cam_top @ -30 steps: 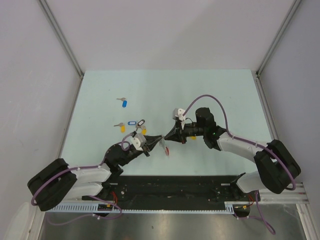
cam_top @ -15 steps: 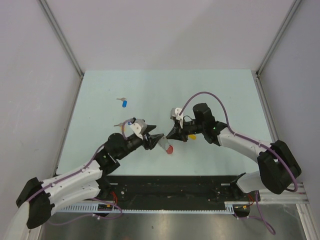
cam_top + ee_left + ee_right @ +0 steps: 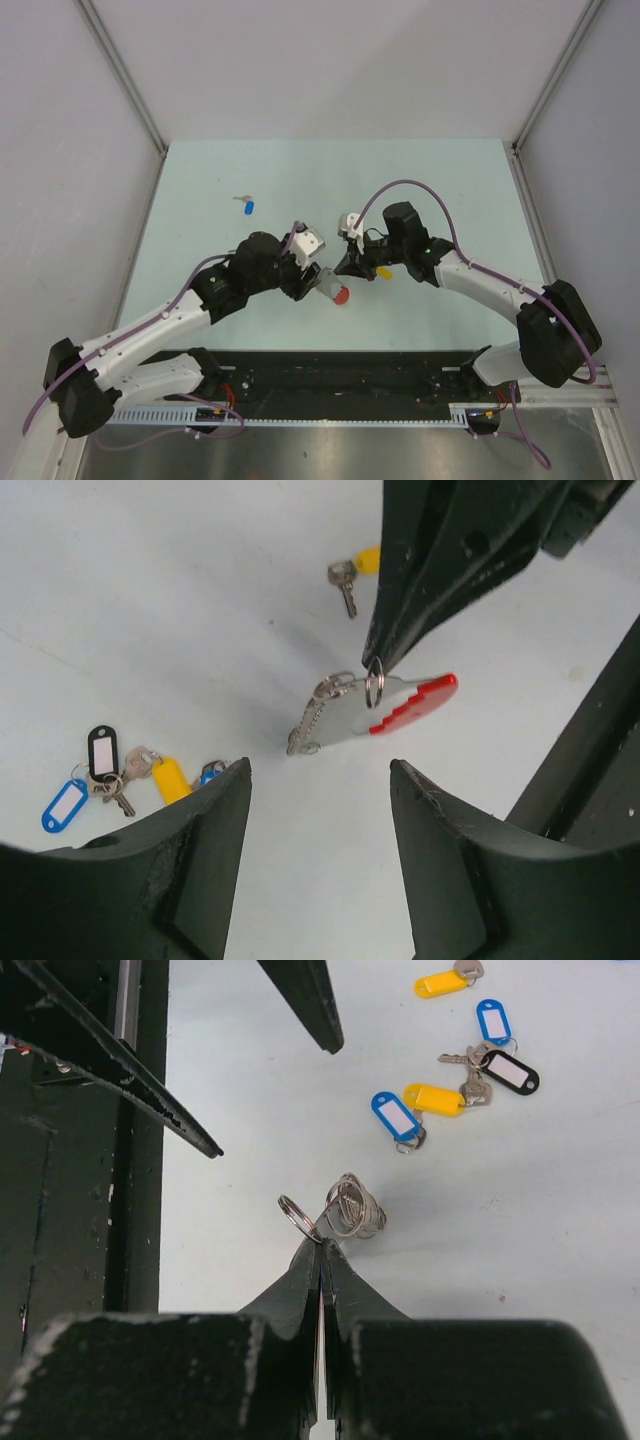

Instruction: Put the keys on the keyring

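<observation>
The keyring (image 3: pixel 392 706), a grey plate with a red stepped edge, a metal chain and a small split ring, hangs just above the table. It shows as a red spot in the top view (image 3: pixel 342 294). My right gripper (image 3: pixel 320 1244) is shut on its top edge by the small ring (image 3: pixel 298 1215). My left gripper (image 3: pixel 320 770) is open and empty, a little short of the keyring. A cluster of keys (image 3: pixel 110 775) with blue, yellow and dark tags lies left of it and also shows in the right wrist view (image 3: pixel 455 1095). My left arm hides this cluster in the top view.
A single yellow-tagged key (image 3: pixel 383 271) lies just right of the right gripper. A lone blue-tagged key (image 3: pixel 249 206) lies far left on the pale green table (image 3: pixel 450 190). The black base rail (image 3: pixel 340 375) runs along the near edge.
My left arm has swung forward and right, over the key cluster, with its wrist turned. The right gripper has stayed in about the same place with the keyring.
</observation>
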`<state>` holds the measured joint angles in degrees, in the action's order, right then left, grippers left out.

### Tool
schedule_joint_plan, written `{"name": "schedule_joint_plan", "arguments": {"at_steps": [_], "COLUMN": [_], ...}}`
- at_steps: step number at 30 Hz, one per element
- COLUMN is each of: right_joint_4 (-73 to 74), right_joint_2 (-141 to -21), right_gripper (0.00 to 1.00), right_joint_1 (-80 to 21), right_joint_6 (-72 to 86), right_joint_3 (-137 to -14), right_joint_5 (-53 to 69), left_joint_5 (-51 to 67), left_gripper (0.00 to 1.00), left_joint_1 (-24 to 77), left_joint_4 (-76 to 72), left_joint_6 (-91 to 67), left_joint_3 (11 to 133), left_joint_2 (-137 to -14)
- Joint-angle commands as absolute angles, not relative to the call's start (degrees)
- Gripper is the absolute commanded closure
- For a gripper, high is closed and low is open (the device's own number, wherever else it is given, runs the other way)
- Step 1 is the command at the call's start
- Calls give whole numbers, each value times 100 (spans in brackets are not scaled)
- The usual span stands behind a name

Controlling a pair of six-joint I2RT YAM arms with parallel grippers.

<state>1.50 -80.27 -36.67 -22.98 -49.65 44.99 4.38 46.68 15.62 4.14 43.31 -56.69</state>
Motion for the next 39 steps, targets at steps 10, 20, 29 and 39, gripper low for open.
{"name": "schedule_joint_plan", "arguments": {"at_steps": [10,20,29,39], "right_joint_4": [457,483,483,501], "right_joint_2": [-7972,-7849,-7813,-7726], "right_gripper": [100,100,100,100], "right_joint_1": [-3771,-3823,-3858,-3858], "right_joint_6": [-2443,-2408,-2382,-2373], "right_joint_3": [-5168,-5159,-5168,-5159], "right_joint_5": [3990,3990,4096,4166], "left_joint_5": [1055,1019,1063,1072], "left_gripper": [41,46,53,60], "left_joint_1": [4702,4720,4720,4720], "left_joint_4": [1073,220,-439,-817], "left_joint_6": [704,343,360,466], "left_joint_3": [4395,4052,3710,3551], "left_joint_2": [-5862,-5854,-5932,-6117]}}
